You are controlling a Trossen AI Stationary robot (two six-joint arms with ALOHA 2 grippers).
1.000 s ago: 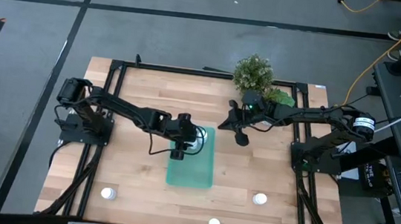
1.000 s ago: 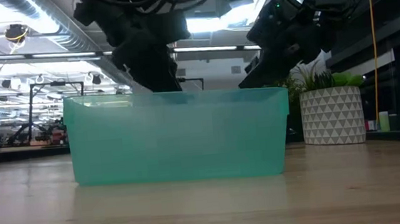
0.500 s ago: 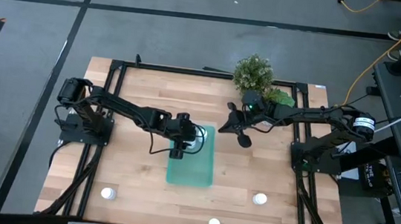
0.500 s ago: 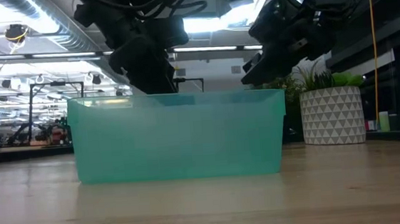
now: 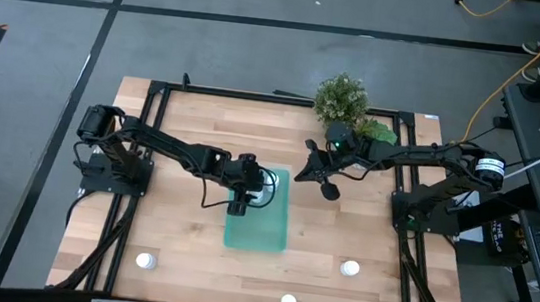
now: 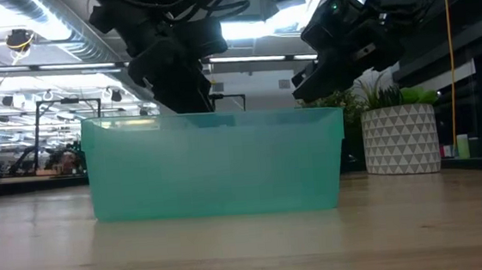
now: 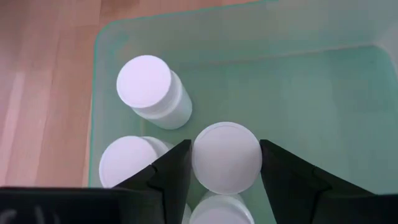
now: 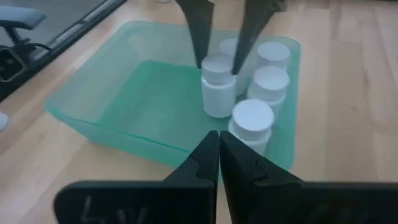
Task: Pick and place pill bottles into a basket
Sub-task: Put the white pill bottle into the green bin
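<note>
At frame centre in the high view, the left gripper [image 5: 240, 208] is lowered into the basket [image 5: 266, 233]. A pill bottle [image 7: 226, 157] is bracketed between its fingers [image 7: 171, 177], set upright beside four others; whether it is gripped cannot be told. The right gripper [image 5: 325, 188] is held closed right of the basket. Three bottles [image 5: 350, 268] lie low on the bench [image 5: 179, 252].

Pill bottles: five standing in the basket [image 5: 255, 232], bunched at its far end [image 8: 218, 93]; three on the table [image 5: 191, 133] near its front edge [image 5: 145, 260]; one plant pot [image 6: 401, 140]
</note>
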